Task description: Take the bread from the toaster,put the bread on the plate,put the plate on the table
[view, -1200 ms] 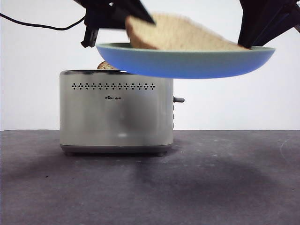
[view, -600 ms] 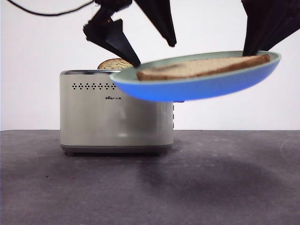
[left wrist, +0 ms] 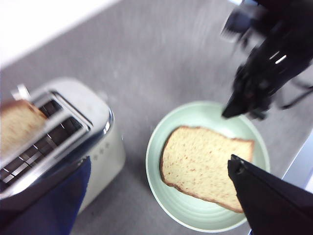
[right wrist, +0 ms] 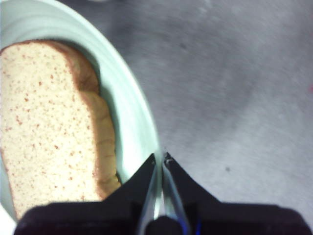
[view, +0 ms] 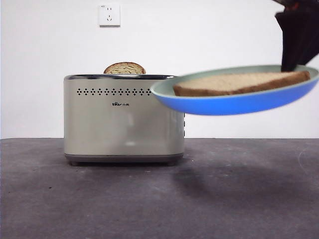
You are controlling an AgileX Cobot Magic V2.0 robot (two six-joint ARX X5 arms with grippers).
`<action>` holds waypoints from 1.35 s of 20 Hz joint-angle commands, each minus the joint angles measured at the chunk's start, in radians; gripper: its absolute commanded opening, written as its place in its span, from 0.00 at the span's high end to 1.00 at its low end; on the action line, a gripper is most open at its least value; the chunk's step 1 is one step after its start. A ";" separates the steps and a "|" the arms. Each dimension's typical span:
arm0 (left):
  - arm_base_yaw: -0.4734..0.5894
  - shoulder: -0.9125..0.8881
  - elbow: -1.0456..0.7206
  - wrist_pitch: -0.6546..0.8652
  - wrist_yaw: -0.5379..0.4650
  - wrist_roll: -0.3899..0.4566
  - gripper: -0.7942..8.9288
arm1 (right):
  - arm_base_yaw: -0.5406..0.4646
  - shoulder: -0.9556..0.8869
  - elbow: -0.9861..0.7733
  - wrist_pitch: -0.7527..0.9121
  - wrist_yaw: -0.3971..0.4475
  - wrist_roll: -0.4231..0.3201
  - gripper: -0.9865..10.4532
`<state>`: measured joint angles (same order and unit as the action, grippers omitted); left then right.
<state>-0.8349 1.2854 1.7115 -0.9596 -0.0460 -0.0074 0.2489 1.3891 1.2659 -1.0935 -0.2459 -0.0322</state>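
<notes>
One plate (view: 234, 102), airborne above table (view: 159, 199), tilted, pinched at rim by right gripper (right wrist: 160, 161), jaws clamped on rim. One bread (view: 241, 83) lying flat on plate; seen at low angle from front, strip of crumb showing there. One toaster (view: 123, 119) behind, standing on table, partly covered by plate. One second slice (view: 124, 68) in slot, only domed top showing. Left gripper (left wrist: 161, 169) high above, jaws apart, empty, motion-blurred. One wall socket (view: 109, 15) farthest.
</notes>
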 commanded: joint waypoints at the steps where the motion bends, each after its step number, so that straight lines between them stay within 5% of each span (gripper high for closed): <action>1: -0.004 -0.090 0.001 0.006 -0.003 0.012 0.43 | -0.038 0.050 -0.001 0.006 -0.009 -0.022 0.92; 12: -0.004 -0.450 0.001 -0.036 -0.002 0.006 0.43 | -0.045 0.356 -0.001 0.095 -0.018 -0.043 0.92; 19: -0.004 -0.507 0.001 -0.097 -0.004 0.001 0.43 | -0.043 0.468 -0.001 0.137 -0.017 -0.055 0.92; 24: -0.004 -0.506 0.001 -0.105 -0.004 0.001 0.43 | -0.047 0.467 -0.001 0.150 -0.009 -0.025 0.68; 27: -0.004 -0.506 -0.001 -0.106 -0.032 0.001 0.43 | -0.053 0.434 -0.001 0.150 -0.010 -0.016 0.68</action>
<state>-0.8364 0.7822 1.7138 -1.0702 -0.0738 -0.0082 0.1967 1.8389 1.2659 -0.9451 -0.2581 -0.0597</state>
